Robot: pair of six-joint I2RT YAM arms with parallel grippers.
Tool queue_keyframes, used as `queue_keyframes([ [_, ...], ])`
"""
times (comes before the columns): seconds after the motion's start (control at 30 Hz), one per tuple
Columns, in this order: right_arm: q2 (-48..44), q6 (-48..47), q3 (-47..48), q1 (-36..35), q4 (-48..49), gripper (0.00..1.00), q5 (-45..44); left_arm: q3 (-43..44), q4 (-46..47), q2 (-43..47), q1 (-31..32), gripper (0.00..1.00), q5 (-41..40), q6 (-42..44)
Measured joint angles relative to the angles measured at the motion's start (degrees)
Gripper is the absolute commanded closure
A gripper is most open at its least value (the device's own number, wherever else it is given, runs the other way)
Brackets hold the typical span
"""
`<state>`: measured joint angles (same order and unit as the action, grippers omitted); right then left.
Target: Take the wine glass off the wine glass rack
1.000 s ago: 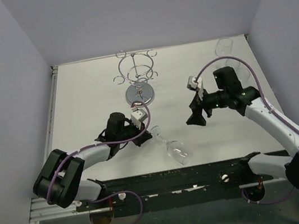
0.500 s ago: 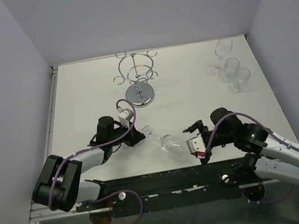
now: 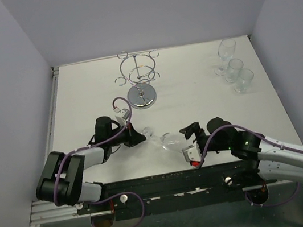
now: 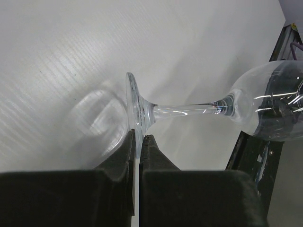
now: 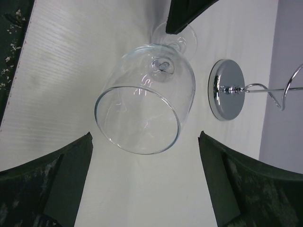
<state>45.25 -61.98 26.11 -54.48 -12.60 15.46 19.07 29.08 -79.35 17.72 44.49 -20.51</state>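
Observation:
The chrome wine glass rack (image 3: 140, 81) stands at the back of the table with no glass on it; its disc base shows in the right wrist view (image 5: 226, 90). A clear wine glass (image 3: 166, 141) is held sideways near the front. My left gripper (image 3: 136, 137) is shut on the edge of its foot (image 4: 134, 109), stem pointing right. My right gripper (image 3: 189, 142) is open, its fingers (image 5: 66, 165) wide on either side of the bowl's mouth (image 5: 142, 109), a little short of it.
One more wine glass and two stemless tumblers stand at the back right of the white table. The black front rail (image 3: 179, 178) runs along the near edge, close in front of my right gripper.
The right arm has swung from the back right down to the front and come up to the glass's bowl. The left gripper has drawn the glass slightly left and back.

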Motion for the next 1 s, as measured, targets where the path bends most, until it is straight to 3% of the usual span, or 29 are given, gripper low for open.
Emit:
queue_keyframes([
  [0.3,2.1,2.1,-1.2,-1.5,7.8,0.05,-1.8,1.1,1.1,-2.8,-0.2,1.0,2.2,-2.4],
  [0.73,3.7,3.0,-1.9,-2.8,12.9,0.27,-2.6,3.8,2.3,-7.3,-0.5,1.0,4.4,-6.0],
  [0.9,4.2,4.2,0.1,-2.8,11.0,0.44,-2.7,4.6,1.6,-7.7,-0.7,0.61,4.6,-5.9],
  [1.0,4.7,6.1,3.6,-2.9,6.6,0.48,-2.8,5.4,1.0,-7.7,-0.7,0.5,3.9,-6.0],
])
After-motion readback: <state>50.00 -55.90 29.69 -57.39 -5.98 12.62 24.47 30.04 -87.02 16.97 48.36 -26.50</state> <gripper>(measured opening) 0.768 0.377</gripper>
